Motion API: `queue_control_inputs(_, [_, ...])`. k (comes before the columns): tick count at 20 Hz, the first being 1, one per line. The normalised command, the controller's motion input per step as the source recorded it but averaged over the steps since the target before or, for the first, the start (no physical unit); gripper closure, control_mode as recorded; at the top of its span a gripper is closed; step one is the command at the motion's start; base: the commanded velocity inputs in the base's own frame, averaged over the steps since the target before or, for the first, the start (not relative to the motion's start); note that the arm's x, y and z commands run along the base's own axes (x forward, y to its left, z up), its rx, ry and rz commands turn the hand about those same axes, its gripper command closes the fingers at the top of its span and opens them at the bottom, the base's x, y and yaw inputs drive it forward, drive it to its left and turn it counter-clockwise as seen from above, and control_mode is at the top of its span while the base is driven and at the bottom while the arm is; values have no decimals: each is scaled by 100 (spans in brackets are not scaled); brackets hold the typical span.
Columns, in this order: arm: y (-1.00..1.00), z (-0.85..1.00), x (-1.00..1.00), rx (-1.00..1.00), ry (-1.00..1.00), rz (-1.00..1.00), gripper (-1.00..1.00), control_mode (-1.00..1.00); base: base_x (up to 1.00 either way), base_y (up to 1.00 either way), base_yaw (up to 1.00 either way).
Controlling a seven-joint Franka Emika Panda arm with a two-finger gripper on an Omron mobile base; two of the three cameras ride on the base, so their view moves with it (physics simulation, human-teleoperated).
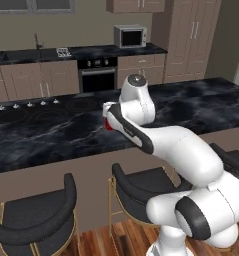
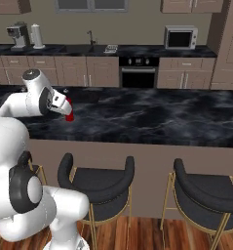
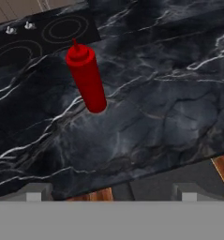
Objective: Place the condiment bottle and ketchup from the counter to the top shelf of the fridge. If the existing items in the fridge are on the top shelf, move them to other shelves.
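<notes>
The ketchup (image 3: 86, 79), a tall plain red squeeze bottle with a pointed nozzle, stands upright on the black marble counter (image 3: 169, 93). My gripper (image 3: 111, 194) is open, hovers above the counter and is close to the bottle, with nothing between its fingertips (image 3: 33, 194). In the left base view a sliver of the ketchup (image 1: 108, 124) shows behind my hand over the counter (image 1: 51, 135). The right base view has the ketchup (image 2: 68, 112) just past my hand. The condiment bottle and the fridge are out of view.
A black cooktop (image 3: 33, 42) with a row of knobs lies in the counter just beyond the ketchup. Dark bar stools (image 1: 36, 215) (image 2: 101, 183) stand under the counter's near edge. An oven and a microwave (image 2: 181, 37) sit on the far wall.
</notes>
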Motion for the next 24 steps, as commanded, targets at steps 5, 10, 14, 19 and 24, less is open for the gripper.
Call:
queue_control_inputs(5, [17, -5, 35, 0, -5, 0, -100, -100, 0, 0, 0])
queue_control_inputs(10, [0, -8, 36, 0, -1, 1, -100, -100, 0, 0, 0])
queue_control_inputs(14, [0, -8, 29, 0, 0, 4, -100, -100, 0, 0, 0])
queue_control_inputs(19, [0, -13, 26, 0, 0, 5, -100, -100, 0, 0, 0])
queue_control_inputs(24, [0, -22, 22, 0, 0, 5, -100, -100, 0, 0, 0])
